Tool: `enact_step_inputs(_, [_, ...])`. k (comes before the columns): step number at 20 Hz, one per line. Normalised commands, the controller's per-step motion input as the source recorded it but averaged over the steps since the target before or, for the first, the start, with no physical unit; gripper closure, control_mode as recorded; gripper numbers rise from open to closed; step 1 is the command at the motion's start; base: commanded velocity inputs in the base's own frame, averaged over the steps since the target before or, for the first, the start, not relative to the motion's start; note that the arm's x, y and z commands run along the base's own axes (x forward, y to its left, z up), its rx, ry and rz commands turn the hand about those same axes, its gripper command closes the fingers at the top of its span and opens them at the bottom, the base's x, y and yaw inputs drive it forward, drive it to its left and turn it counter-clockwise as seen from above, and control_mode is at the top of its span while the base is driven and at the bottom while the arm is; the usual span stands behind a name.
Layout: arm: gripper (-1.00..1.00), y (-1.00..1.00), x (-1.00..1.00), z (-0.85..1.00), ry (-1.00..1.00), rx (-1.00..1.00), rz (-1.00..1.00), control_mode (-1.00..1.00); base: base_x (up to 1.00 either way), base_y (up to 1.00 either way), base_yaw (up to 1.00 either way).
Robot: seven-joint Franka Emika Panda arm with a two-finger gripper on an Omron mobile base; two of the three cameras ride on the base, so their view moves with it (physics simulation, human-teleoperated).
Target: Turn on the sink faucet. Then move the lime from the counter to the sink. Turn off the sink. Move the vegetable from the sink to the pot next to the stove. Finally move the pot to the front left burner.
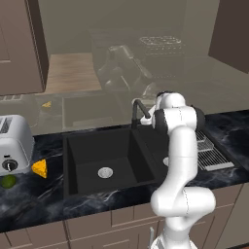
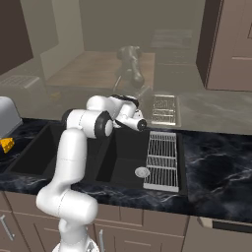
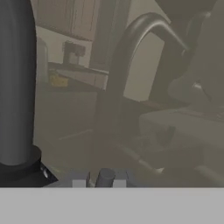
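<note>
Pincer (image 3: 99, 178), one lime (image 1: 8, 181), one faucet (image 1: 137, 111)

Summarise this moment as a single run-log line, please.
phase: at sink faucet | gripper: fingers apart, faucet handle between them | lime: on counter by toaster | sink: no lime inside

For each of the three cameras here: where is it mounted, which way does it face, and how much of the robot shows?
Left base view: behind the arm on its left, looking down over the sink; arm rises lower right.
Right base view: behind on the right, same sink; arm rises lower left.
Hand view: on the hand, close to the sink faucet, facing the backsplash; dark fingertips at bottom.
Shared: both base views show the sink, counter and cheese wedge.
</note>
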Motion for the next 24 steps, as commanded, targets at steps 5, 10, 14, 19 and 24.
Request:
enact_step_inputs(5, [1.0, -0.64, 0.27, -0.39, 0.0, 0.02, 0.0, -1.0, 0.0, 0.0, 0.0])
enact_step_inputs(10, [1.0, -0.69, 0.24, -0.45, 0.0, 0.02, 0.0, -1.0, 0.0, 0.0, 0.0])
enact_step_inputs(14, [1.0, -0.74, 0.27, -0.45, 0.02, 0.03, 0.0, -1.0, 0.0, 0.0, 0.0])
enact_step_inputs(19, [1.0, -0.8, 0.23, -0.45, 0.03, 0.05, 0.02, -1.0, 0.0, 0.0, 0.0])
enact_step_inputs(24, [1.0, -0.88, 0.14, -0.5, 0.03, 0.07, 0.04, -1.0, 0.0, 0.0, 0.0])
